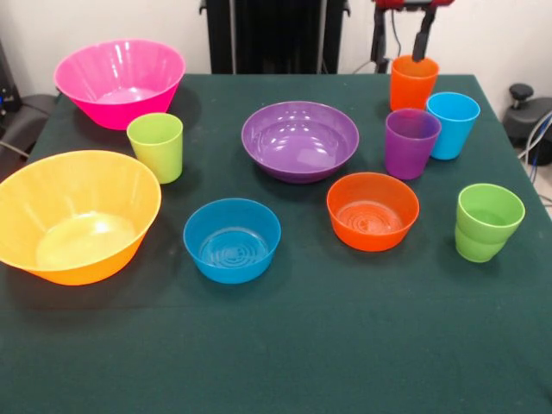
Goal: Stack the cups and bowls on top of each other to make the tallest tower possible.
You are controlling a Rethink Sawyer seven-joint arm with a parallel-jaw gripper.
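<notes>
All pieces stand apart on the green table (285,345); nothing is stacked. The pink bowl (120,82) is far left and the yellow-orange bowl (76,216) near left. The wide purple bowl (299,141) is in the middle. The small blue bowl (232,240) and small orange bowl (373,210) sit in front of it. The lime-yellow cup (156,147) stands between the big bowls. The orange cup (413,82), purple cup (410,142), light blue cup (452,124) and green cup (487,222) stand on the right. My gripper (401,47) is open at the top edge, just above the orange cup, and holds nothing.
The robot's black pedestal (276,34) stands behind the table's far edge. Dark equipment and cables (528,116) lie off the table's right side, and more dark gear (21,116) off its left side.
</notes>
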